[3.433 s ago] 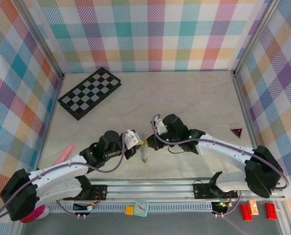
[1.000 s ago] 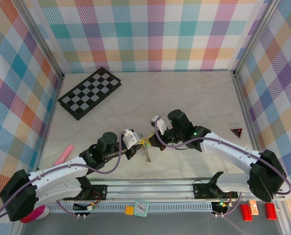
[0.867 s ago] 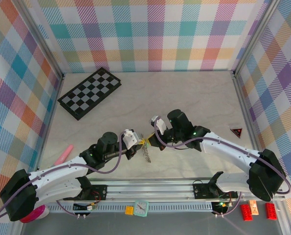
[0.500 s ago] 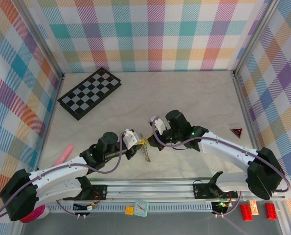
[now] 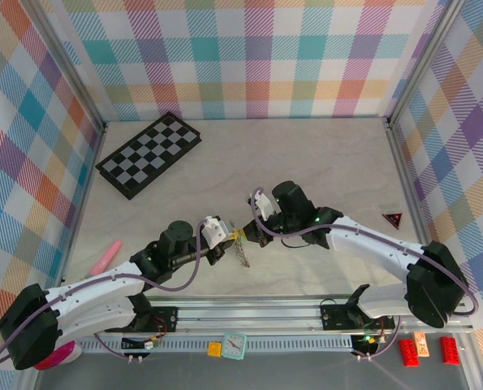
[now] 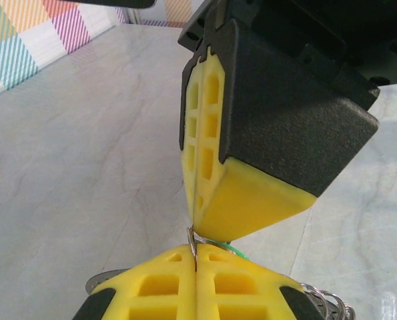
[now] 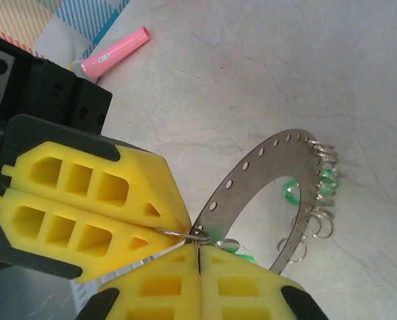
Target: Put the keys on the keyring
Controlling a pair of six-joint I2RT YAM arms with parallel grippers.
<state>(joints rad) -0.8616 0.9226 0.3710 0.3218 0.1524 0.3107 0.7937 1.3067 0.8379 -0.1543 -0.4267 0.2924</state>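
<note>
Both grippers meet tip to tip low over the table's near middle. My left gripper (image 5: 234, 236) (image 6: 195, 252) is shut on a small wire split ring (image 7: 185, 233). My right gripper (image 5: 248, 233) (image 7: 199, 252) is shut on the same small ring from the other side. That ring passes through a hole in the keyring (image 7: 251, 170), a flat grey band with punched holes that hangs below the tips (image 5: 241, 255). Several small rings (image 7: 318, 200) line its far rim. Green key tags (image 7: 290, 193) show through its centre, and one tag (image 7: 241, 257) lies against my right fingers.
A chessboard (image 5: 149, 153) lies at the back left. A pink marker (image 5: 105, 256) (image 7: 115, 52) rests near the left wall, and a red triangle (image 5: 393, 218) sits at the right. A small clock (image 5: 234, 345) and red bricks (image 5: 406, 351) lie beyond the front rail.
The right wrist has rolled slightly. Both grippers stay shut at the same spot with the keyring hanging between them.
</note>
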